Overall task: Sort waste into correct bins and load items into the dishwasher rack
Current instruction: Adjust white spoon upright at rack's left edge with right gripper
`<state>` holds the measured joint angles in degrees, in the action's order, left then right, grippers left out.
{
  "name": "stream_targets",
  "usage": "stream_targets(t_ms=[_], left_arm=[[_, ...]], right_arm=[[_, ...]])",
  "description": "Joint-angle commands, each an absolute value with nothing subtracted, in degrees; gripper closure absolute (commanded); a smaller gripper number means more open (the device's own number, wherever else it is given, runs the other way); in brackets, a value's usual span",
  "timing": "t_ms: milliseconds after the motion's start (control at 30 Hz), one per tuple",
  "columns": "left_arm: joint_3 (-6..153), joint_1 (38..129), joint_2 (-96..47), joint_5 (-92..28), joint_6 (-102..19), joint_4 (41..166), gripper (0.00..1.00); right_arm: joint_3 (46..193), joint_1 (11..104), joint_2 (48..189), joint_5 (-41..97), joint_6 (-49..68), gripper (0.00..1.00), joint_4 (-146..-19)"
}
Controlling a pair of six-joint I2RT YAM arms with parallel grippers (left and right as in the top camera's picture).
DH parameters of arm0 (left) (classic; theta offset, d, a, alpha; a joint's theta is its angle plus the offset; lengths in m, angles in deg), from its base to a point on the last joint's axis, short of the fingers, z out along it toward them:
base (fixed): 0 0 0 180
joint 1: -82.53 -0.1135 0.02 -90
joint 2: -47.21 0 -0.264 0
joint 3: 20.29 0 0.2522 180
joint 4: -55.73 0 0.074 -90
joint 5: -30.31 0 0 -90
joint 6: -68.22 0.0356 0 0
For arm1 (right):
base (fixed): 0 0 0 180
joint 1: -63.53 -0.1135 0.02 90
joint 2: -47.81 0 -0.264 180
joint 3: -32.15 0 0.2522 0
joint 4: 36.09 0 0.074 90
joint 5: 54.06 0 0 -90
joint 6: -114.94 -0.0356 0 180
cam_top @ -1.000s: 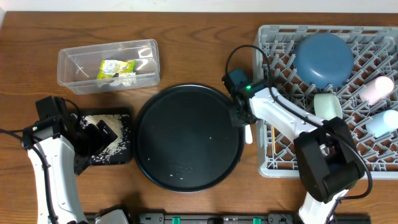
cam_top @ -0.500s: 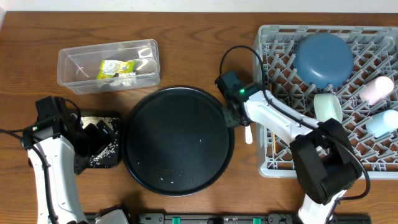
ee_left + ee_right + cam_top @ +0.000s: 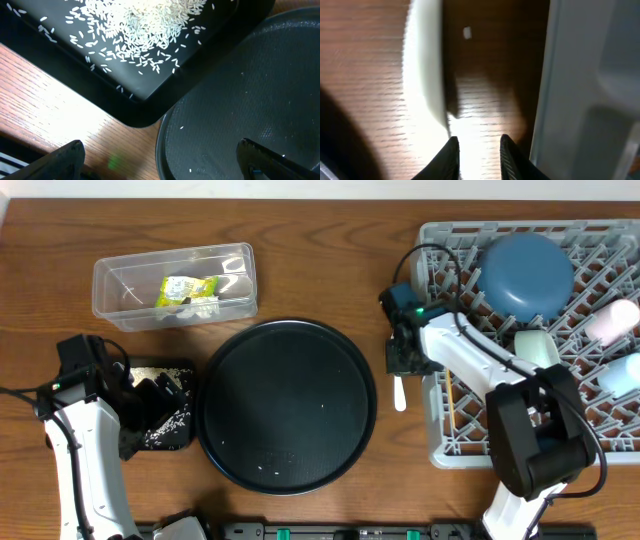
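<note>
**Item: slim white utensil** (image 3: 399, 393). It is laid flat on the wooden table (image 3: 330, 250), in the strip between the round black tray (image 3: 285, 405) and the dishwasher rack (image 3: 440, 450).

**Right gripper** (image 3: 405, 360). It is held low over that strip, just above the utensil's upper end. In the wrist view its fingertips (image 3: 451, 152) are seen a narrow gap apart with bare wood between them. The utensil, blurred, is seen just left of them and is not gripped; the rack wall is seen to the right.

**Left gripper** (image 3: 160, 150). Its jaws are spread wide and nothing is held. It is poised over the shallow black tray (image 3: 165, 440), where the rice (image 3: 145, 20) is heaped.

**Rack contents:** blue bowl (image 3: 522, 273), mint-green bowl (image 3: 535, 348), pink cup (image 3: 612, 322), pale blue cup (image 3: 622, 373), chopstick (image 3: 452, 415).

**Clear tub** (image 3: 110, 280). The snack wrapper (image 3: 188, 290) is contained in it.
</note>
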<state>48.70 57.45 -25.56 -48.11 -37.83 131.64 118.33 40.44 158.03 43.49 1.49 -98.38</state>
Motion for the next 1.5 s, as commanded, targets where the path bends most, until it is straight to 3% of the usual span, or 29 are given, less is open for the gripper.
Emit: stream_targets(t_ms=[0, 167, 433, 1367, 1467], left_arm=[[49.0, 57.2, -25.8, -48.8, -36.9, 131.8, 0.02], [49.0, 57.2, -25.8, -48.8, -36.9, 131.8, 0.02], [49.0, 57.2, -25.8, -48.8, -36.9, 131.8, 0.02], [49.0, 57.2, -25.8, -48.8, -36.9, 131.8, 0.02], [49.0, 57.2, -25.8, -48.8, -36.9, 131.8, 0.02]], right_arm=[[118.2, 42.4, 158.7, 43.6, 2.9, 0.76, -98.1], [118.2, 41.2, 158.7, 36.2, 3.5, 0.67, -97.8], [118.2, 36.4, 158.7, 40.8, 1.9, 0.64, -97.2], [118.0, 35.5, 164.2, 43.9, -0.7, 0.64, -95.2], [118.0, 35.4, 164.3, 44.4, -0.7, 0.69, -94.8]])
